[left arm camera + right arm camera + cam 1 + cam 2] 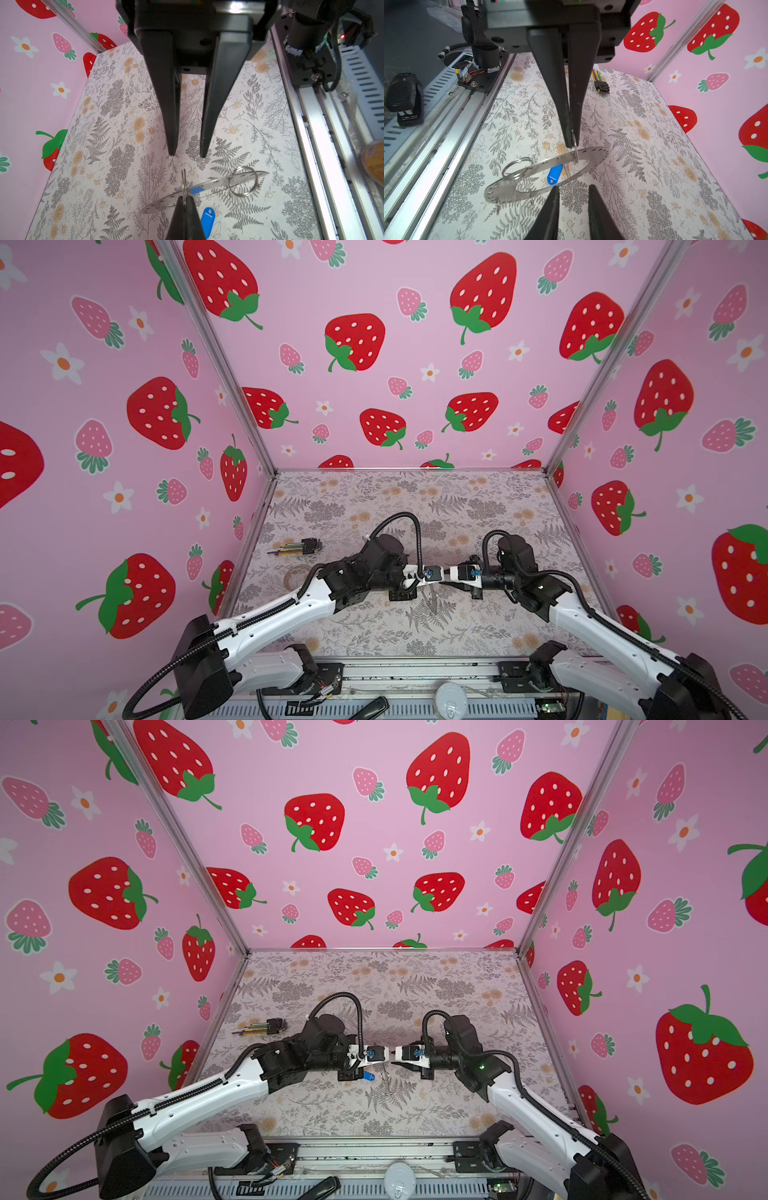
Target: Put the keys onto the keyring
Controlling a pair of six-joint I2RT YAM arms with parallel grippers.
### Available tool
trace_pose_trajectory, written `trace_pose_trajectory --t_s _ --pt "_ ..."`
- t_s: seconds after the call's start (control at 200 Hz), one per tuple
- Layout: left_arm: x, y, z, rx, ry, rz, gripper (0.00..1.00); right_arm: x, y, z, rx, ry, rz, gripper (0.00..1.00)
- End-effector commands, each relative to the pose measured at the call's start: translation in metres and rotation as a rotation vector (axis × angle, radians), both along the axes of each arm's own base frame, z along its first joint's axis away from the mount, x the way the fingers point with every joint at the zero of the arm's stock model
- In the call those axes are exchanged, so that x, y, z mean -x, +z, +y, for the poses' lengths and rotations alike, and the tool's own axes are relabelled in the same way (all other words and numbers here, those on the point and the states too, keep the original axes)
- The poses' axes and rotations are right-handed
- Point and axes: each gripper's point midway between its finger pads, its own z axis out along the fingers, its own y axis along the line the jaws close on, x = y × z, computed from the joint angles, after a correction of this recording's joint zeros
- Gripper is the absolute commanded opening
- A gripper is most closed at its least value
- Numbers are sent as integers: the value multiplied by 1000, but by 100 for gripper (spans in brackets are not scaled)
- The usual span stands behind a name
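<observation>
Left hand [386,1054] and right hand [394,1056] meet almost tip to tip above the middle of the table [415,986] in a top view. What the left one grips is too thin for me to read from up there. The blue key [368,1076] lies on the table just under the left hand's side, its long axis roughly across the table, so the left arm is nearer but busy. From the left wrist I can see that hand's [184,196] jaws pinched shut on a small split ring [184,180] threaded into the keyring [218,182], which hangs clear of the table, tilted nearly edge-on. The right hand [187,154] faces it with jaws apart and nothing between them. The key [207,222] is below the ring, beside my own fingers. The right wrist gives what the others don't: the ring's [500,193] wide hole seen face-on, with the key [554,174] framed through it, a second larger split ring [517,168] on the band, and the tool bundle [600,83] well off. I judge the free right hand [573,187] must drop beneath the hanging ring to reach the key.
</observation>
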Motion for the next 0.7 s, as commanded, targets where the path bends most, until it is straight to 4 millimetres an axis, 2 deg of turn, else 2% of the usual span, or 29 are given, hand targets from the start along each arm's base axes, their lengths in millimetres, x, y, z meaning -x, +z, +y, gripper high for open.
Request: trace_pose_trajectory --t_s 0.0,0.285,0.545,0.695 --pt "3 21 -9 42 -52 -19 0 6 9 3 -44 67 -34 26" --pt "3 20 -12 32 -70 -20 0 11 13 9 -76 120 0 23" --pt "3 20 -13 27 -78 -20 0 12 10 10 -78 132 8 16" --pt "4 19 -14 22 -88 -14 0 12 10 10 -82 130 8 15"
